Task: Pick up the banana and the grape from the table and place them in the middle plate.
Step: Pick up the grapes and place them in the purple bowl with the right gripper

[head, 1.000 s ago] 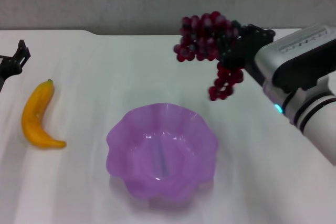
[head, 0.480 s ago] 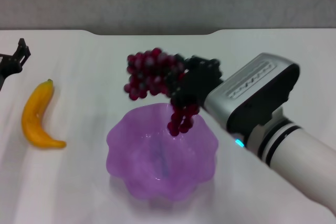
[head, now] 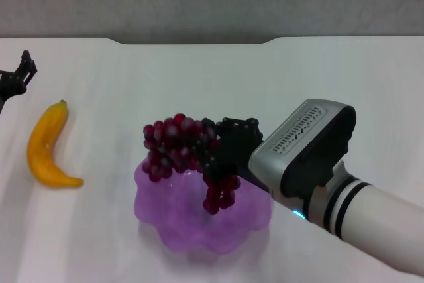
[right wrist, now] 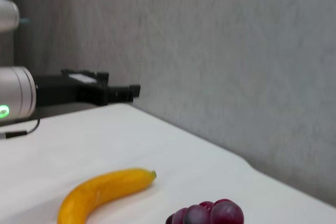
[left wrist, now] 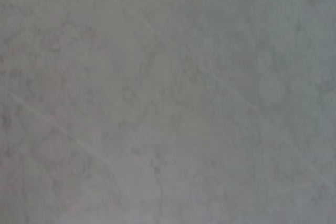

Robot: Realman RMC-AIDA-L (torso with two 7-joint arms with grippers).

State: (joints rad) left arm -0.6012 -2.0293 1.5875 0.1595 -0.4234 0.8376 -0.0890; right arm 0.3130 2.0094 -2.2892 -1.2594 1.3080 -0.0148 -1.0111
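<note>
You see the plain white, smooth table (head: 344,84) filling the head view. The right arm is the largest thing on it: it enters from about 4 o'clock and reaches diagonally toward the centre, its grey wrist housing raised above the surface.

Next in size is the middle plate (head: 165,230), a translucent light-purple plastic dish with a wavy scalloped rim, which sits at about 6 o'clock from the centre of the view.

The grape (head: 177,149), a long bunch of small dark red-purple round grapes, is held above this plate. Its main mass lies roughly horizontal over the 11 o'clock part of the rim, and a short tail of grapes hangs down toward the inside of the dish. You cannot tell if the tail touches the dish. In the right wrist view only a few grapes (right wrist: 210,214) show at the edge.

The banana (head: 48,145), curved, glossy and yellow-orange, lies on the table at 9 o'clock from the plate, well apart from it. Its long axis runs from 12 to 5 o'clock, and the small dark-green stem tip points to 12 o'clock.

The right gripper (head: 222,154), black, is closed on the bunch from the 3 o'clock side.

The left gripper (head: 20,74) rests at the 9 o'clock edge of the view, near the banana's stem end but not touching it.
</note>
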